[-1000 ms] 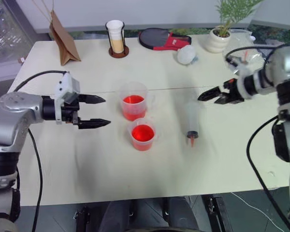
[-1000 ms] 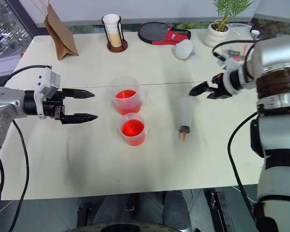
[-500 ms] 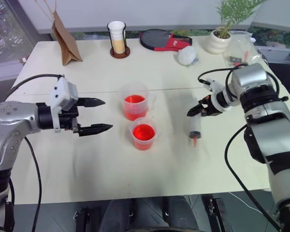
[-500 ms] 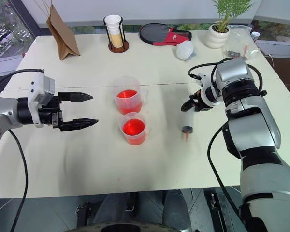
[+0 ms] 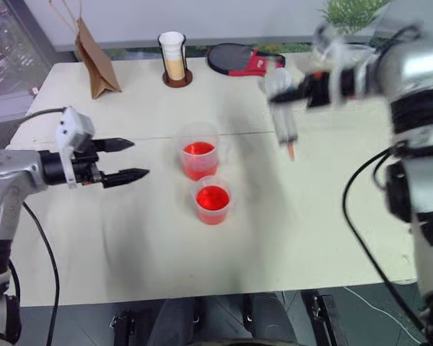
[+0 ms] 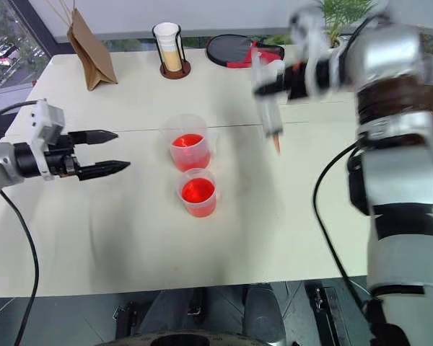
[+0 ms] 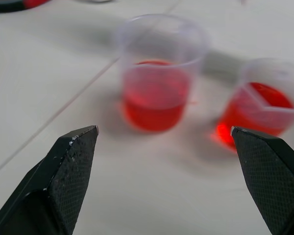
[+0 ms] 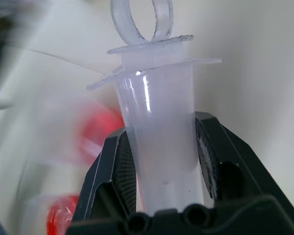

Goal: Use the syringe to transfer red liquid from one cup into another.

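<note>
The transfer had barely begun. The right gripper (image 8: 161,161) pinched the syringe (image 5: 285,130) by its barrel, just below the flange, and held it in the air above the table (image 5: 325,238), to the right of and beyond the cups, tip pointing down and a little toward the near side. The barrel looked clear, with no red visible in it, so I judged that nothing had been drawn up. What remained was the whole of the work: bring the tip into the tall cup (image 5: 200,150), pull the plunger, carry the syringe across to the short cup (image 5: 213,200), and push the liquid out.

The left gripper (image 5: 126,159) hung to the left of the cups, well apart from them, its two fingers spread wide and holding nothing, pointing toward them.

Both cups stood upright near the middle of the table, close together but not visibly touching, the tall one farther away and the short one nearer and slightly to the right. Each held red liquid (image 7: 155,95). The tall cup was under half full. The short cup, with its pour lip, also held a good pool of red, so it was no empty receiver.
</note>
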Motion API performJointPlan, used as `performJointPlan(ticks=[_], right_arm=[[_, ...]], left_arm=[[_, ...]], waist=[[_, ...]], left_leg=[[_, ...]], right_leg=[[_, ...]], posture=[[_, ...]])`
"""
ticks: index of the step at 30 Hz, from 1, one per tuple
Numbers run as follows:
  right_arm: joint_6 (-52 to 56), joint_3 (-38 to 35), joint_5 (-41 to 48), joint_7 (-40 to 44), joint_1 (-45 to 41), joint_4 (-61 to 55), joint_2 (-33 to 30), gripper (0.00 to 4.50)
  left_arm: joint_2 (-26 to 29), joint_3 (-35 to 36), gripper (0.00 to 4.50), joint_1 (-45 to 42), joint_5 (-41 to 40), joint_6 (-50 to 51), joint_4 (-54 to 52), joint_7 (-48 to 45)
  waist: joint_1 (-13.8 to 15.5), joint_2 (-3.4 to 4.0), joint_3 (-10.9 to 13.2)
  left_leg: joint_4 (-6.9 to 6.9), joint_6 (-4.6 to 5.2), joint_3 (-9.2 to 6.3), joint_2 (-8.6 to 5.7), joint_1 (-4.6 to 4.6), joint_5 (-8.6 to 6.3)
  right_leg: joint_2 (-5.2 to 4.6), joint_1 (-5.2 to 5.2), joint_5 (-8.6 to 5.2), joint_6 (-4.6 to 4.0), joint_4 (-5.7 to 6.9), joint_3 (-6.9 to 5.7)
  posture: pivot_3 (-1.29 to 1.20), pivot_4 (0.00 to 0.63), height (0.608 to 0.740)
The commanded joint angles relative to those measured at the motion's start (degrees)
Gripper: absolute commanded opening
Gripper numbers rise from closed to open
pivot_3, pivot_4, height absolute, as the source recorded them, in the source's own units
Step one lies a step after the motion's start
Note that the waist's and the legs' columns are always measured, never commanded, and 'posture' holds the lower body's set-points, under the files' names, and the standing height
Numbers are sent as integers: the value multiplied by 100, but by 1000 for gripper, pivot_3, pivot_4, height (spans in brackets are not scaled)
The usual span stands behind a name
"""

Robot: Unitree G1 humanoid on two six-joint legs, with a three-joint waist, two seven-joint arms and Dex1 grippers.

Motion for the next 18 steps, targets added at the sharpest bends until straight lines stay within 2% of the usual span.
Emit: performJointPlan(ticks=[1,4,7,10,18], right_arm=[[-1797,-775,413,8,417,-784,554,1390],[-2197,-1659,948,-879,560,-710,1474,1390],[-2447,-2045,1269,-1231,942,-747,2150,1390],[-2833,-2058,1284,-1319,1416,-802,2538,1390],[-3517,-1450,829,-1220,2244,-800,2948,1390]], left_arm=[[106,-127,4500,-484,302,-389,614,-271],[39,-335,4500,-906,562,-593,1158,-391],[9,-505,4500,-1197,784,-801,1544,-523],[17,-551,4500,-1367,819,-763,1589,-632],[-101,-505,4500,-2065,750,-643,1667,-752]], waist=[[-7,-8,-4],[-21,-8,-3],[-1,-8,-2],[18,-26,-10],[-22,-26,-7]], left_leg=[[2,-1,2,0,1,0],[17,-7,28,0,3,4],[19,-18,26,3,4,12],[16,-18,-3,-1,3,12],[20,-20,-12,-10,2,13]], right_leg=[[0,6,0,0,-3,-2],[-7,8,1,1,-2,4],[-7,1,2,1,15,5],[-5,5,2,1,26,1],[-8,-2,2,2,45,3]], posture=[[0,150,740],[0,150,740],[0,150,740],[0,150,740],[0,150,740]])
